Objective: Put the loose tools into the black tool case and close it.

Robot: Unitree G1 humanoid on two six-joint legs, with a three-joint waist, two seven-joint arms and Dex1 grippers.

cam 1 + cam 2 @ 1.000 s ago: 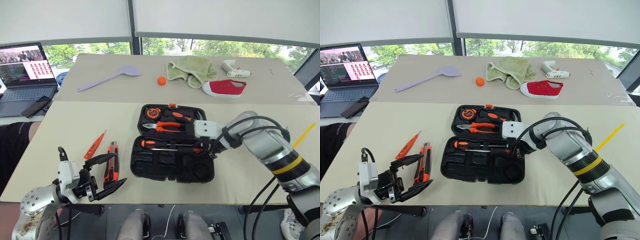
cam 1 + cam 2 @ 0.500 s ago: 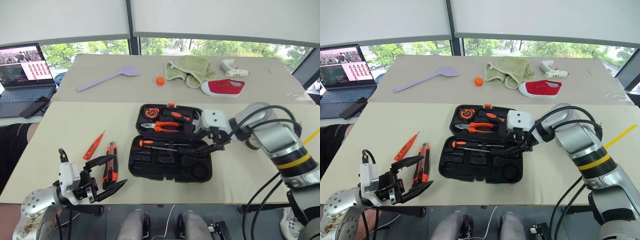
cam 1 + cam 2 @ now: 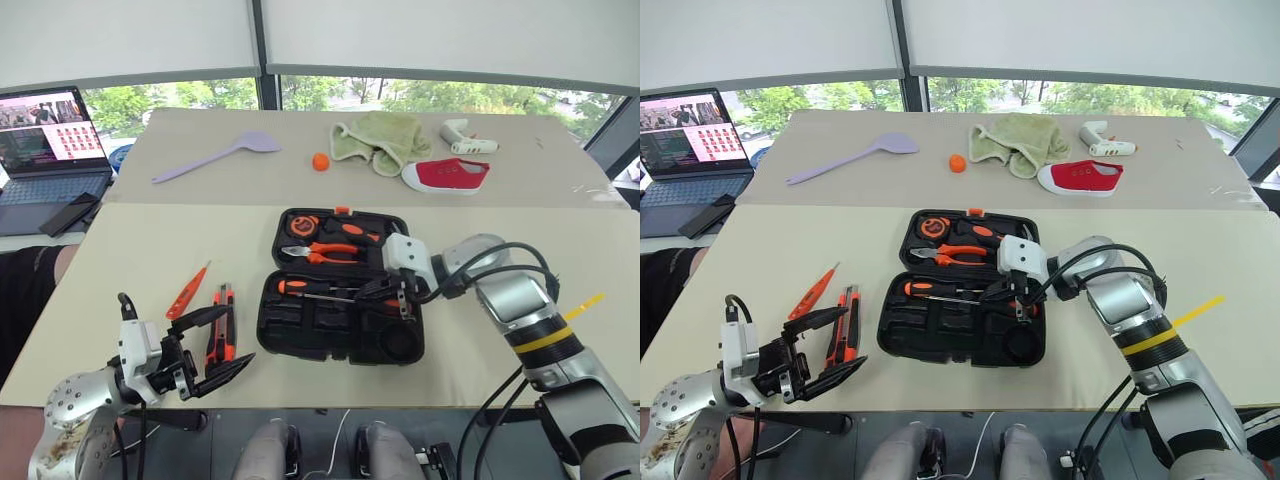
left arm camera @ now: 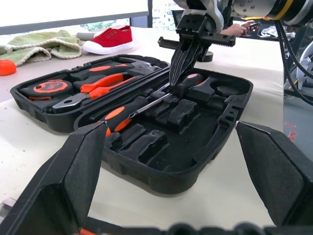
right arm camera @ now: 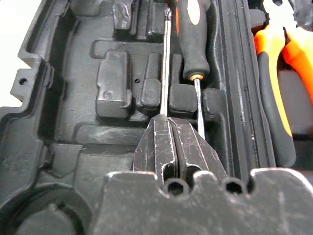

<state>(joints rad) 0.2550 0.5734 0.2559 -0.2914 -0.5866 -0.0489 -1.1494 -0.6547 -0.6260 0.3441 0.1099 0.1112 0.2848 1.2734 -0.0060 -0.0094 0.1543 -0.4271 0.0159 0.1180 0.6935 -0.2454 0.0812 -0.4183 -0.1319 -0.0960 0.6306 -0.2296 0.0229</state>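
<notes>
My right claw (image 4: pixel 182 73), its two black fingers pressed together on nothing, pokes down into the open black moulded-plastic tool case (image 3: pixel 340 345), tips touching the two black-and-orange-handled screwdrivers (image 3: pixel 320 288) lying in the front half. My left claw (image 3: pixel 205 350) hangs spread wide near the table's front edge, empty. Just beyond it lie the orange-black utility knife (image 3: pixel 220 325) and the slim orange tester screwdriver (image 3: pixel 187 290), still loose on the beige table (image 3: pixel 130 260).
</notes>
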